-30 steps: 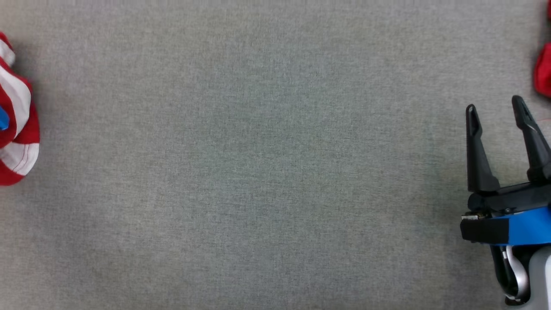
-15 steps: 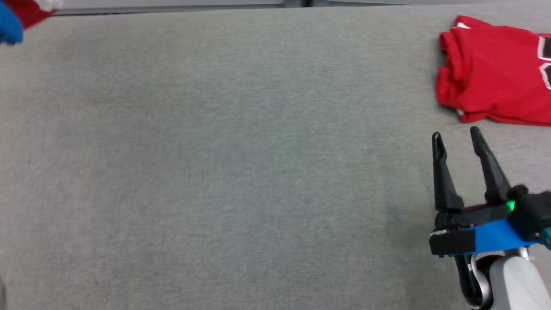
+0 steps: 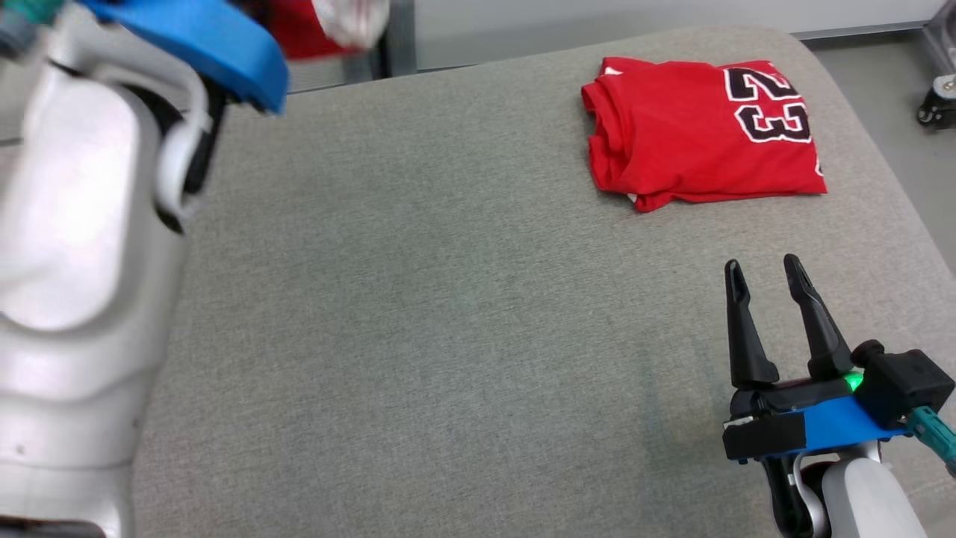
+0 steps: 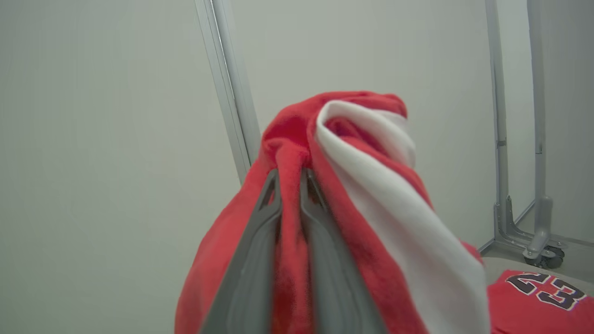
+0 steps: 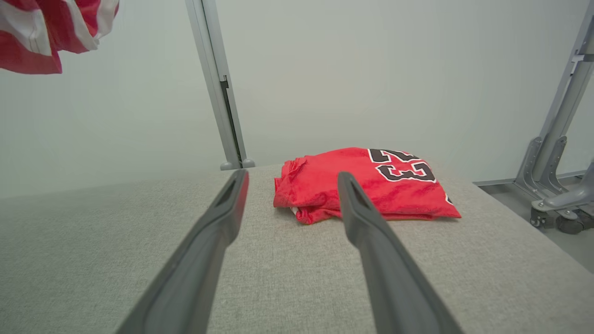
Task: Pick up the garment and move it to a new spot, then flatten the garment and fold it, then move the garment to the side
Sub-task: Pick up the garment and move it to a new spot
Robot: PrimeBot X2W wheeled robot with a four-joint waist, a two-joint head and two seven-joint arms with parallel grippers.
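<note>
up beyond the far left edge of the grey padded table (image 3: pixel 418 314), my left pincer (image 4: pixel 290 175) is clamped on a bunched fold of the red-and-white striped garment (image 4: pixel 371 185), which hangs in the air. my right pincer (image 3: pixel 762 263) hovers at the near right, fingers apart and empty. a folded red number 23 jersey (image 3: pixel 694 134) lies beyond it.

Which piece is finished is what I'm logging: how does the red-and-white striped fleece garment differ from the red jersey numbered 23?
The red-and-white striped garment hangs bunched, pinched by the left gripper; the red jersey numbered 23 lies folded on the grey fabric table, untouched. The striped garment carries white bands; the jersey is plain red with black numerals. Both are mainly red cloth.
</note>
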